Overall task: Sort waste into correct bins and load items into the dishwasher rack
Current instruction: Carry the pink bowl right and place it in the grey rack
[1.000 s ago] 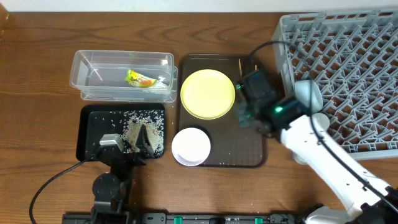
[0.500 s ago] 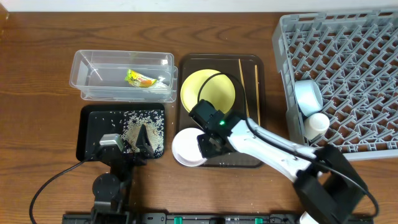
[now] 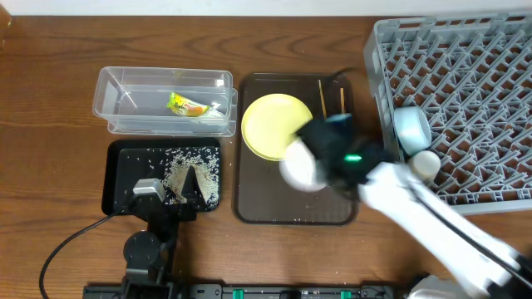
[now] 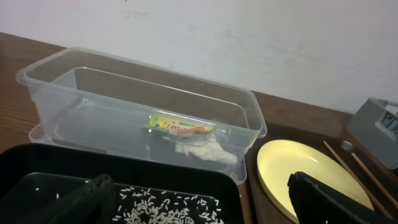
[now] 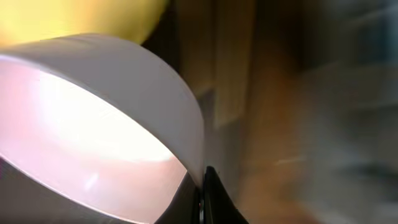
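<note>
My right gripper point(image 3: 320, 158) is shut on the rim of the small white bowl point(image 3: 299, 166) and holds it above the brown tray, motion-blurred. In the right wrist view the fingers point(image 5: 202, 190) pinch the bowl point(image 5: 93, 124) wall. The yellow plate point(image 3: 268, 124) lies on the tray, with two chopsticks point(image 3: 341, 98) beside it. The light blue bowl point(image 3: 411, 126) sits in the grey rack point(image 3: 474, 100). The clear tub point(image 3: 116, 104) holds the snack wrapper point(image 3: 187, 105) and white paper point(image 4: 202, 149). My left gripper point(image 3: 170, 187) is open and empty over the black tray point(image 3: 125, 162) of rice scraps point(image 3: 187, 166).
A dark brown serving tray point(image 3: 274, 208) lies in the middle. A small white round item point(image 3: 426, 163) sits in the rack near the blue bowl. The rack's corner point(image 4: 379, 127) and the plate point(image 4: 305, 171) show in the left wrist view.
My right arm swung from the rack to the white bowl at the tray's front left, gripped its rim and lifted it rightward. The left arm has not moved.
</note>
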Robot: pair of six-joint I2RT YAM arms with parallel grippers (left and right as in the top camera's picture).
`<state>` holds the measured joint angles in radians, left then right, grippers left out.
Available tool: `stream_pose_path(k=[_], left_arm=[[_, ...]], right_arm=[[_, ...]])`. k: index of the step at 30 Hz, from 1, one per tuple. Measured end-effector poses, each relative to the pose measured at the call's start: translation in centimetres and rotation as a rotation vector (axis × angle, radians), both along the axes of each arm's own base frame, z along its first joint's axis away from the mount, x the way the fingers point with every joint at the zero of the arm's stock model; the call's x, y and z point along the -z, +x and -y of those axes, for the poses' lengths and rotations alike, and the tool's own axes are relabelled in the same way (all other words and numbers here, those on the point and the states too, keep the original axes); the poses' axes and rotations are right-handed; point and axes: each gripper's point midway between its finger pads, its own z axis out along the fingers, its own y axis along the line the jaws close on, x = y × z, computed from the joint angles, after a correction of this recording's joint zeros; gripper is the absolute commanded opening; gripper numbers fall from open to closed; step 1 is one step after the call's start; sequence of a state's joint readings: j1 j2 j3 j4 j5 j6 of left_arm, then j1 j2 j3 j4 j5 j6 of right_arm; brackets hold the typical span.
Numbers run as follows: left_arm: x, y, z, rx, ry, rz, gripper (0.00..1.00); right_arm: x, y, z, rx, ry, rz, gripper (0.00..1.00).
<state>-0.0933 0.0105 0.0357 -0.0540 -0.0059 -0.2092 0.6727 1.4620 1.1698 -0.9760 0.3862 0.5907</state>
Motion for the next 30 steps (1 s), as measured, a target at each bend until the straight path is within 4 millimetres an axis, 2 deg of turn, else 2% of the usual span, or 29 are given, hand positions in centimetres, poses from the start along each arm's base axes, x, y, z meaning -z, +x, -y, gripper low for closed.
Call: stream_pose_path(k=[2, 6, 9, 12, 15, 17, 21, 26, 30], left_arm=[[0.0, 0.0, 0.0, 0.0, 0.0, 0.0, 0.91], [0.0, 0.0, 0.0, 0.0, 0.0, 0.0, 0.91], [0.0, 0.0, 0.0, 0.0, 0.0, 0.0, 0.91], [0.0, 0.0, 0.0, 0.0, 0.0, 0.0, 0.91], [0.0, 0.0, 0.0, 0.0, 0.0, 0.0, 0.91], [0.0, 0.0, 0.0, 0.0, 0.0, 0.0, 0.91], [0.0, 0.0, 0.0, 0.0, 0.0, 0.0, 0.91], [0.0, 0.0, 0.0, 0.0, 0.0, 0.0, 0.91], [0.0, 0.0, 0.0, 0.0, 0.0, 0.0, 0.91]], right_arm=[[-4.0, 1.8, 4.6, 0.129, -0.062, 0.172, 0.01], [-9.9, 3.0, 13.0, 0.391, -0.2, 0.414, 0.01], [-12.0, 2.9, 18.3, 0.56, -0.311, 0.491, 0.01], [-12.6, 2.7, 21.9, 0.673, -0.39, 0.506, 0.01], [-12.7, 2.8, 25.3, 0.774, -0.449, 0.509, 0.01], [-12.3, 3.0, 26.8, 0.805, -0.493, 0.489, 0.01], [-9.9, 4.0, 28.8, 0.803, -0.584, 0.386, 0.01], [-5.2, 5.5, 29.1, 0.724, -0.673, 0.218, 0.01], [-3.2, 6.1, 28.5, 0.671, -0.705, 0.154, 0.01]])
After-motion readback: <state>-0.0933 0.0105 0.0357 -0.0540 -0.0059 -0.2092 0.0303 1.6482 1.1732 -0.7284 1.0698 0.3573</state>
